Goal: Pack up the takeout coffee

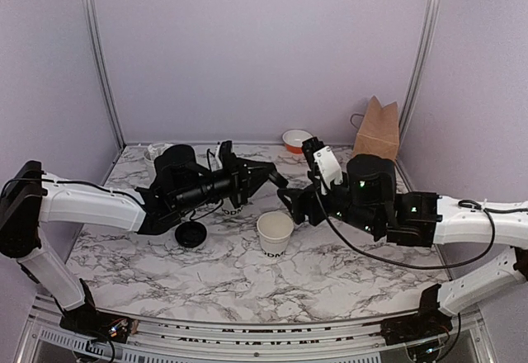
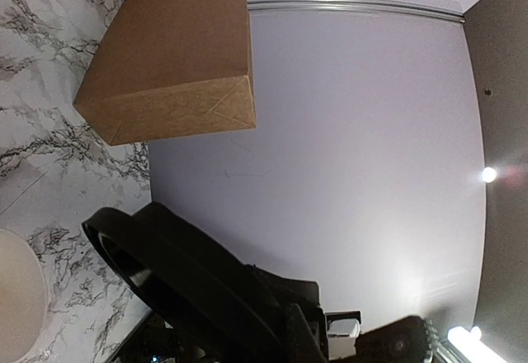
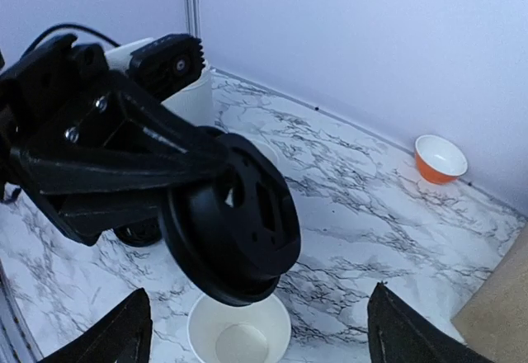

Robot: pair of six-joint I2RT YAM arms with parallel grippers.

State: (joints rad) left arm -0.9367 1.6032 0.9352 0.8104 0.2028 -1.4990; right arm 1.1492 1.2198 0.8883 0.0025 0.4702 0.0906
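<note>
Your left arm (image 1: 91, 206) and right arm (image 1: 474, 223) both wear white shells on the long links, with black housings at joints and wrists. A thin black cable (image 1: 412, 267) loops under the right one, where small green lights (image 1: 363, 184) glow. The left pincer (image 1: 276, 175) is matte black, with silver screws (image 3: 73, 134); the right pincer (image 3: 256, 330) has black tapered fingers (image 3: 115, 334).
</note>
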